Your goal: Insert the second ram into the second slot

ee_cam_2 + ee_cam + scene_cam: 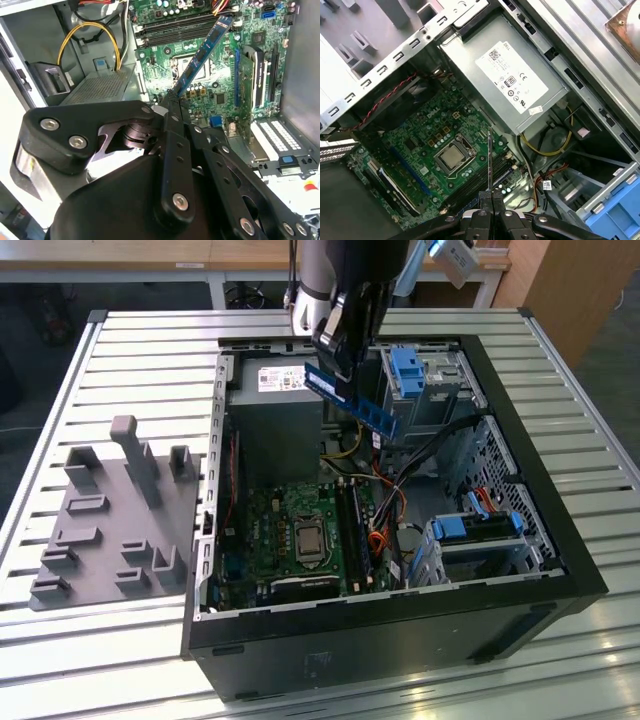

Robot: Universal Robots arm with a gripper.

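Holding the second ram (352, 402) aloft at upper centre of the exterior view, tilted, well above the motherboard (300, 540). Clamped firmly near the middle by the gripper (330, 362), pinched shut on the board. Well apart from the memory slots (352, 525) at lower centre.

Risks judged:
- Tilt uncorrected: edge meeting slot askew, jamming.
- Near-middle grip: pivoting under pressure.
- Snagging on nearby cables (400, 475).
- Entering the wrong slot.
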